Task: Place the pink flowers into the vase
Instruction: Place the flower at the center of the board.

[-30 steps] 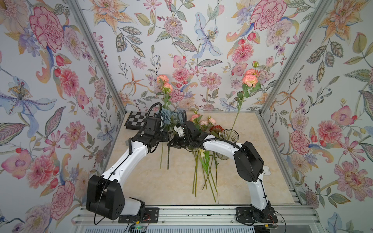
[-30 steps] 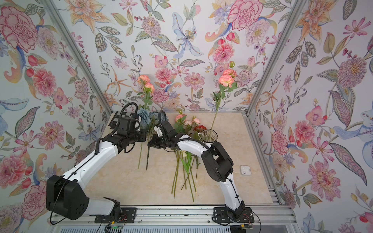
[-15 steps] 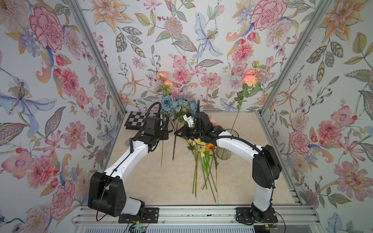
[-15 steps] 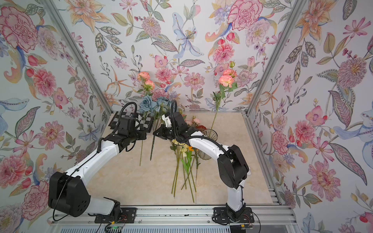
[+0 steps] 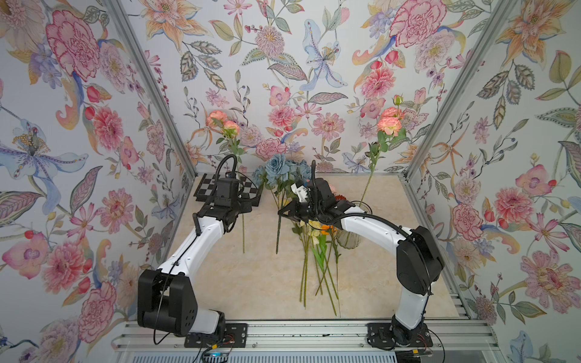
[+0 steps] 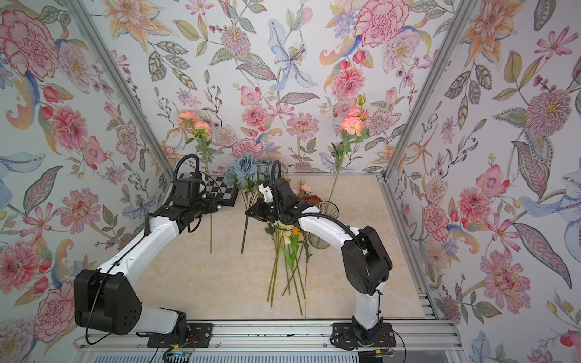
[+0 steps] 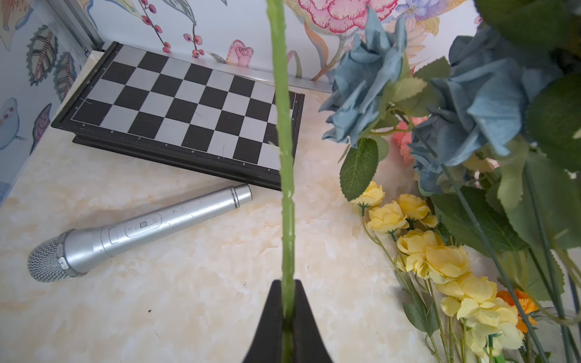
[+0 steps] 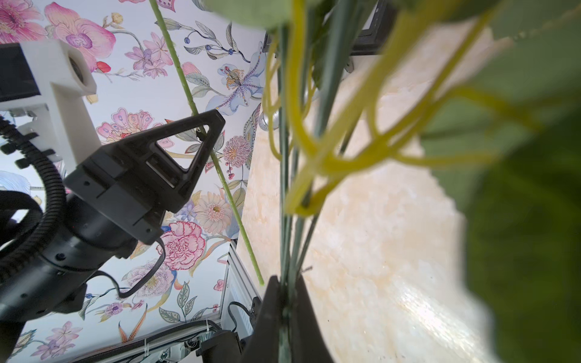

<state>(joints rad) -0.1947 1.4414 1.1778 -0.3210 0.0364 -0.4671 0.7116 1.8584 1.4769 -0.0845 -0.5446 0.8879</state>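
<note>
While both pairs of jaws are pinched tight, each holds flower stems upright over the table.
The left gripper clamps the thick green stem of one spray of the pink flowers, its blooms high against the back wall. The right gripper clamps the thin stems of the blue rose bunch. Another pink spray stands in the vase, which is partly hidden behind the right arm. Yellow flowers lie on the tabletop near the vase. A chessboard and a silver microphone lie below the left gripper.
</note>
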